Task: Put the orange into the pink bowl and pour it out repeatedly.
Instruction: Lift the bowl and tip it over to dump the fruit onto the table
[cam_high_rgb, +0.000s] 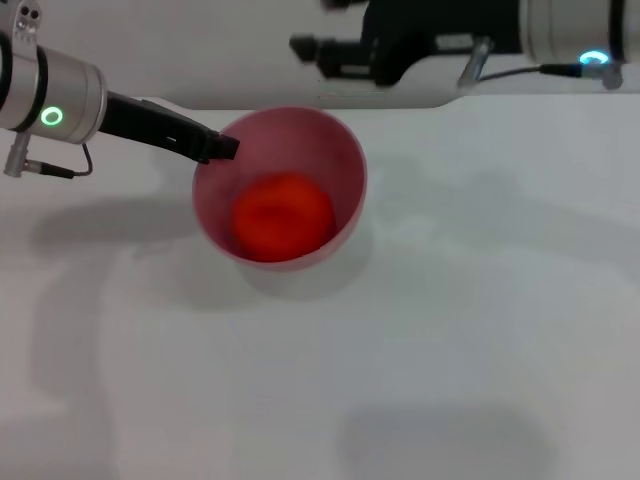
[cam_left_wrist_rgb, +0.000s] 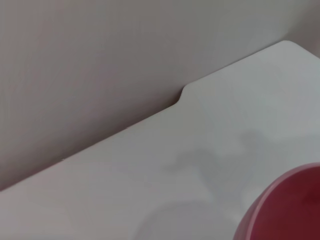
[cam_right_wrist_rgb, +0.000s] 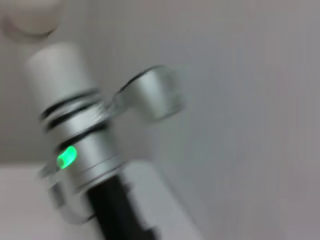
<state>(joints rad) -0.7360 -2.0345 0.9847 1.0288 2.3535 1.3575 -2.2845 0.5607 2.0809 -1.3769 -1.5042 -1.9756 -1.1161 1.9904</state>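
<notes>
The pink bowl (cam_high_rgb: 285, 180) is near the middle of the white table (cam_high_rgb: 450, 330) in the head view, its mouth tilted toward me. The orange (cam_high_rgb: 282, 215) lies inside it. My left gripper (cam_high_rgb: 215, 148) reaches in from the left and is shut on the bowl's left rim. A shadow lies under the bowl; it is lifted. A piece of the bowl (cam_left_wrist_rgb: 290, 210) shows in the left wrist view. My right gripper (cam_high_rgb: 315, 50) hangs at the far edge, above and behind the bowl, apart from it.
The table's far edge (cam_high_rgb: 400, 103) meets a plain wall just behind the bowl. The left wrist view shows a notch in the table's edge (cam_left_wrist_rgb: 182, 92). The right wrist view shows the left arm's wrist with a green light (cam_right_wrist_rgb: 67, 156).
</notes>
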